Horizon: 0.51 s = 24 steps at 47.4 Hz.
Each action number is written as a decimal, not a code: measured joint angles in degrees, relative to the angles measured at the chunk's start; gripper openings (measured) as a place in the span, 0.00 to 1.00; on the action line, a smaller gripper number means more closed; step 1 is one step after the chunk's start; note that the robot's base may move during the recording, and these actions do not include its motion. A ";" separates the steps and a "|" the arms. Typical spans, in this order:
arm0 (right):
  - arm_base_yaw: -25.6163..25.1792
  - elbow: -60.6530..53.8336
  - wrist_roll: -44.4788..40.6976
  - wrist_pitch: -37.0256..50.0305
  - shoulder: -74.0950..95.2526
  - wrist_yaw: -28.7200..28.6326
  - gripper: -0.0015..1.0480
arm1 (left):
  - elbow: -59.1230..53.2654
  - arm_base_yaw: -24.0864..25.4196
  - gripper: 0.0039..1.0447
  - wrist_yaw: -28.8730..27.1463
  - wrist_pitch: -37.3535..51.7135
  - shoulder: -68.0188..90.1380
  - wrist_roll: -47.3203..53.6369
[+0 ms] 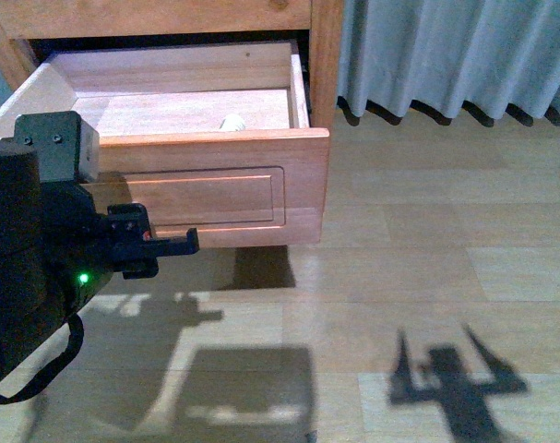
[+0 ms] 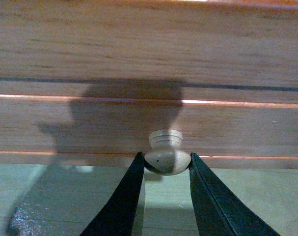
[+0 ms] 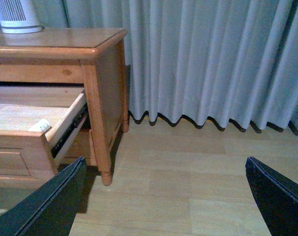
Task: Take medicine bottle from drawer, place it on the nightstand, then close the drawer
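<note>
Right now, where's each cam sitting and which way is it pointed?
Front view: on the body, looking down into the open drawer with the medicine bottle inside; left arm at lower left.
Left wrist view: on the left wrist, close against the drawer front; left claw closed on the knob.
Right wrist view: on the right wrist, off to the side, facing the nightstand and curtain; right claw open.
Shared: front and right wrist views both show the open drawer and bottle.
</note>
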 joint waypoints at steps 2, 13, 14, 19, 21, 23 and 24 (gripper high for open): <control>0.00 0.00 0.00 0.00 0.00 0.00 0.93 | -0.50 0.07 0.24 0.52 0.35 -0.20 -0.02; 0.00 0.00 0.00 0.00 0.00 0.00 0.93 | -7.43 -2.99 0.60 6.95 -0.39 -0.74 -0.90; 0.00 0.00 0.00 0.00 0.00 0.00 0.93 | -7.52 -2.93 0.63 6.75 -0.44 -0.98 -1.05; 0.00 0.00 0.00 0.00 0.00 0.00 0.93 | -7.98 -2.27 0.78 6.56 -1.01 -2.75 -1.60; 0.00 0.00 0.00 0.00 0.00 -0.02 0.93 | -8.22 -2.01 0.83 6.58 -1.55 -3.65 -1.77; 0.00 0.00 0.00 0.00 0.00 0.00 0.93 | -8.50 -1.68 0.89 6.67 -2.40 -4.87 -1.92; 0.00 0.00 0.00 0.00 0.00 0.00 0.93 | -8.74 -1.42 0.93 6.80 -3.19 -5.95 -1.95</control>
